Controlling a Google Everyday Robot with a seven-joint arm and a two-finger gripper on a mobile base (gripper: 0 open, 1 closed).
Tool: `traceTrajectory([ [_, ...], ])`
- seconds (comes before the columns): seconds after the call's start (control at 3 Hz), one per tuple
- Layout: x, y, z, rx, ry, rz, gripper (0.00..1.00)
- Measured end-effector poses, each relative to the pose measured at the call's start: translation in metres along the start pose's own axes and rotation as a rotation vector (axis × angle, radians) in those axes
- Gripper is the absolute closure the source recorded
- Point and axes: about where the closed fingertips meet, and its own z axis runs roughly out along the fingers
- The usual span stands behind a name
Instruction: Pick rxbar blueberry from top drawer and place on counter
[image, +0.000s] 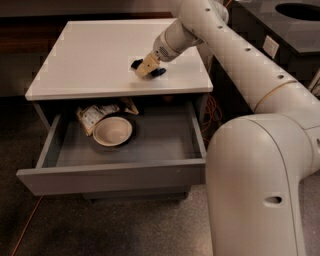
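Nearest the camera, the robot's bulky white arm (252, 190) fills the lower right corner and blocks the floor and the cabinet's right side. To its left, the grey drawer (115, 177) stands pulled fully open, its plain front facing the viewer. Towards the back left of the drawer sits a round cream bowl (112, 131), upright. A crinkled tan-and-white bag (94, 116) lies just behind it, touching its rim and partly tucked under the cabinet top. The rest of the drawer floor is bare grey.

An orange cable (212, 112) hangs to the right of the cabinet, between it and the arm.

Above the drawer is the white counter (85, 60). The arm reaches over from the right, crossing the counter's right edge. The gripper (143, 69) points down and left over the right half of the counter, near its front edge. Its tan fingers are wide open, their dark pads spread out on either side. The gripper is low at the counter surface; whether it touches cannot be told.

Farthest back, at the upper right, is a dark worktop (280, 30) with a round hole.
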Motion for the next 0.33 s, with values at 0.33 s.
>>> traceTrajectory([
  [0.33, 0.0004, 0.0009, 0.0024, -0.003, 0.001, 0.000, 0.00],
])
